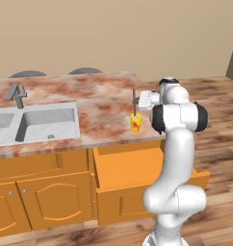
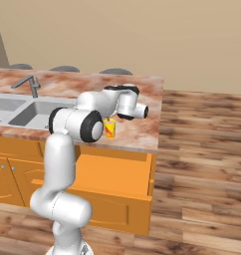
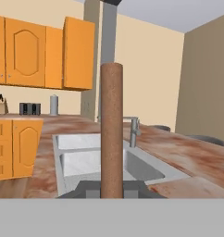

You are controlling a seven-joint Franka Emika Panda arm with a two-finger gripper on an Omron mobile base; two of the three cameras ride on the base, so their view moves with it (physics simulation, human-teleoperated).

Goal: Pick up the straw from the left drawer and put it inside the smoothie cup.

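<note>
The gripper (image 1: pixel 135 102) sits level above the marbled counter (image 1: pixel 104 108), its hand pointing sideways toward the sink (image 1: pixel 36 124), and its jaws are closed on the straw (image 1: pixel 134 98) — the thin brownish stick stands upright between the fingers. In the hand view the straw (image 3: pixel 112 129) rises as a tall brown column straight up from the two dark finger tips (image 3: pixel 88 189) at six o'clock, clamped between them.

In the left base view the lower end of the straw reaches down to the mouth of the smoothie cup (image 1: pixel 135 123), the small yellow cup with red-orange blotches that stands on the counter directly at six o'clock of the gripper, near the counter's front edge. Whether the tip is already inside the rim cannot be told. In the right base view the smoothie cup (image 2: pixel 109 128) peeks out between the arm's dark elbow joint and the wrist, and the straw itself is hidden behind the arm.

Below the counter, at six o'clock of the cup, the right drawer (image 1: pixel 133 168) stands pulled out — a shallow orange box with a plain front (image 2: pixel 112 187). The faucet (image 1: pixel 17 95) stands at the back of the sink, at about nine o'clock of the gripper and well apart from it.
</note>
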